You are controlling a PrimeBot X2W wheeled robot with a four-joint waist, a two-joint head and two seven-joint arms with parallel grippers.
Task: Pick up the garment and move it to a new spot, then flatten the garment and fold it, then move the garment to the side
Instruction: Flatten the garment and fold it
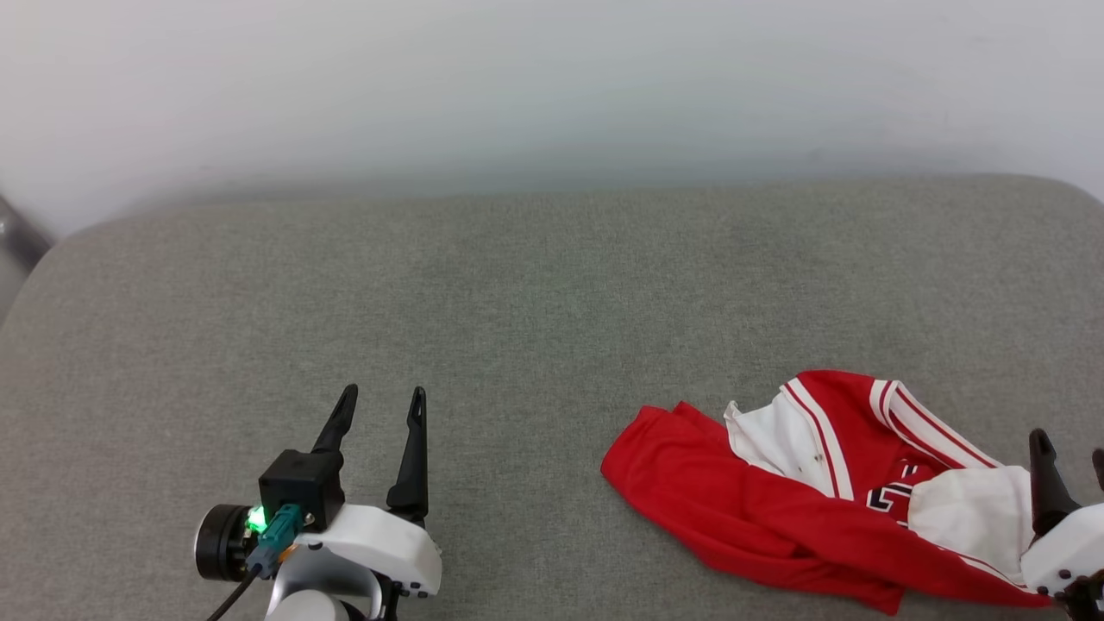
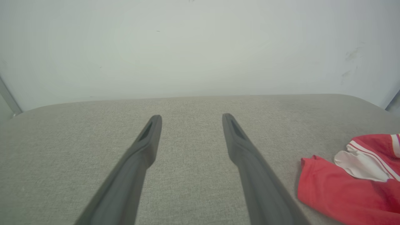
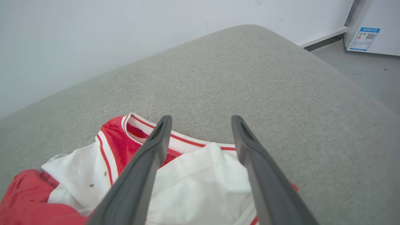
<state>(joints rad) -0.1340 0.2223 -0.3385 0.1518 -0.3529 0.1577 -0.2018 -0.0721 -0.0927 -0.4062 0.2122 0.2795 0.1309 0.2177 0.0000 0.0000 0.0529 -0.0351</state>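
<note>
The garment (image 1: 759, 509), a red jersey-style T-shirt with white short sleeves and red-and-white striped trim, lies crumpled in a loose heap on the counter (image 1: 552, 285), a broad padded top covered in grey woven fabric with rounded corners. In the head view the heap sits at the near right of the counter. Its red body spreads toward the middle, and the white sleeves and striped collar are bunched toward the right edge. A bit of black, white-outlined lettering peeks out between the folds.

The right gripper (image 1: 1069, 444) is at the heap's right end, and its two long dark fingers stand wide apart with nothing pinched between them. In the right wrist view this gripper (image 3: 201, 118) points over the garment (image 3: 193, 178). A white sleeve lies in the gap under the fingers and the striped collar lies just past their tips. I cannot tell if the fingers touch the cloth.

The left gripper (image 1: 383, 395) hovers over bare grey fabric at the near left, well apart from the T-shirt, with a small green light (image 1: 256, 518) glowing on its wrist. The left wrist view shows this gripper (image 2: 191, 117) with its fingers spread wide and empty, and the red edge of the garment (image 2: 337, 190) off to the right.

A plain white wall (image 1: 552, 86) rises behind the counter. Past the counter's far right corner, the right wrist view shows a grey floor (image 3: 359, 68) and a white cabinet with a blue label (image 3: 372, 31)
</note>
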